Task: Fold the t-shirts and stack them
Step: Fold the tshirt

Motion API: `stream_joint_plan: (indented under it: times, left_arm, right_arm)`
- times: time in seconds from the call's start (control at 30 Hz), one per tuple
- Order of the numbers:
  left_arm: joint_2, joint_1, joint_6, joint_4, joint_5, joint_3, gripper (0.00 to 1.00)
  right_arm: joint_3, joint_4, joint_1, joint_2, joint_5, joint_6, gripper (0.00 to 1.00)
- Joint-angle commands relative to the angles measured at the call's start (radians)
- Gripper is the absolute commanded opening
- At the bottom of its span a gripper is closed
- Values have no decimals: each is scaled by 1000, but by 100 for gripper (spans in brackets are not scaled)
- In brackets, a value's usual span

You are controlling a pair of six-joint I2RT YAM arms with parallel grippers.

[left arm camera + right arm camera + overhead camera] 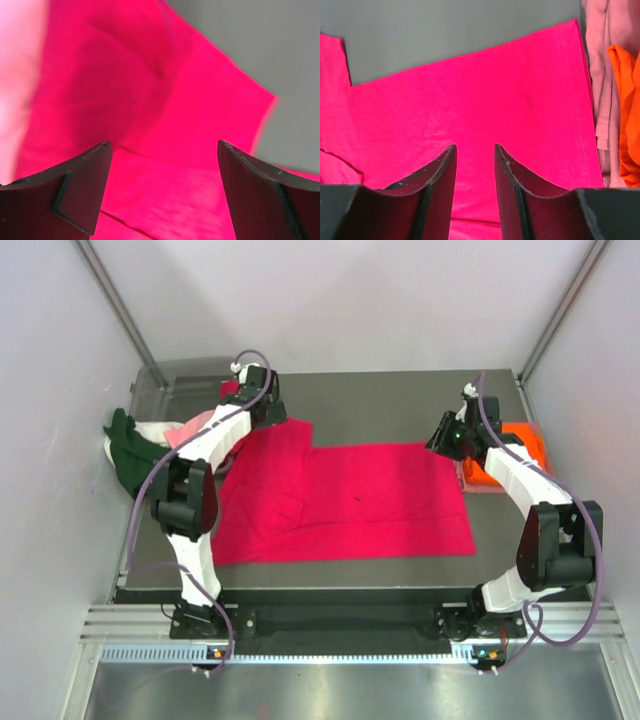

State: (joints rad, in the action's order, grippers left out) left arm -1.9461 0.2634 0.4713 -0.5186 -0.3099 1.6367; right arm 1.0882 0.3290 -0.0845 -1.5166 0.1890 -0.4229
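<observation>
1. Top external view: the crimson shirt [350, 500] lies spread on the table [400, 395], in the middle between my two arms. Its long axis goes left to right. The sleeves are on the left and the hem edge is on the right.
2. My left gripper [264, 418] is over the far left part of this shirt, by the far sleeve. In the left wrist view its jaws stand wide apart. I see red cloth beyond them and nothing between them.
3. My right gripper [447, 443] is at the far right corner, just inside the hem. In the right wrist view the jaws are drawn close but a clear gap remains, and the cloth behind looks flat. As far as I can see, it grips nothing.
4. Both hands are therefore on the far edge, one at each end of the long axis, and the cloth lies toward me from them. I judge that the coming move is a fold of the far edge toward the near edge. This needs each hand to catch its own end: left for the sleeve, right for the hem corner.
5. The orange shirt [522, 445] lies on a pink shirt [482, 484] just to the right of the hem. A dark green shirt [125, 445] is at the far left.
</observation>
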Motion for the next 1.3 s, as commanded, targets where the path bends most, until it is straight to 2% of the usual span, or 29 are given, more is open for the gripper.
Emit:
stream_joint_plan:
  times: [0.0,0.07,0.2,0.3,0.43,0.5,0.6,0.7,0.73,0.77,0.8,0.83,0.93,1.0,1.07,1.17,1.27]
  left_arm:
    - [-25,28,-78,-109,-251,92,91]
    - [-25,60,-114,-89,-373,88,91]
    - [-43,74,-203,-51,-520,113,91]
    - [-97,73,-243,-92,-613,169,91]
    - [-160,45,-183,-173,-624,233,90]
    - [-168,24,-142,-198,-577,230,86]
    - [-166,-35,-106,-192,-447,200,75]
    - [-169,-56,-96,-204,-377,187,50]
    - [-169,-68,-80,-205,-347,186,39]
    - [-159,-75,-68,-205,-339,183,18]
    - [-143,-81,-53,-192,-327,175,6]
    - [-107,-91,-36,-173,-308,140,0]
    - [-33,-127,-4,-91,-253,68,0]
    - [-10,-177,33,-55,-140,34,0]
    - [18,-208,53,-38,-53,17,0]
    - [47,-257,79,0,6,-5,0]
    - [78,-346,124,26,92,-5,0]
  right_arm:
    - [38,-53,-8,9,21,3,36]
    - [32,-61,-8,7,29,-4,36]
    - [29,-65,-8,6,50,-4,36]
    - [27,-70,-8,3,61,-5,36]
    - [27,-74,-8,-1,66,-7,36]
    - [27,-74,-9,-1,67,-7,36]
    - [26,-76,-9,1,70,-7,36]
    - [21,-82,-11,6,73,-8,36]
    - [19,-81,-9,6,73,-11,36]
    - [18,-84,-9,6,75,-11,36]
    - [16,-88,-9,4,75,-11,36]
    - [16,-87,-9,4,73,-13,36]
    - [13,-91,-9,1,78,-16,36]
    - [12,-91,-9,-1,79,-16,36]
    - [7,-93,-9,-1,81,-16,36]
    - [9,-94,-9,-2,86,-16,36]
    - [10,-93,-8,-1,89,-14,36]
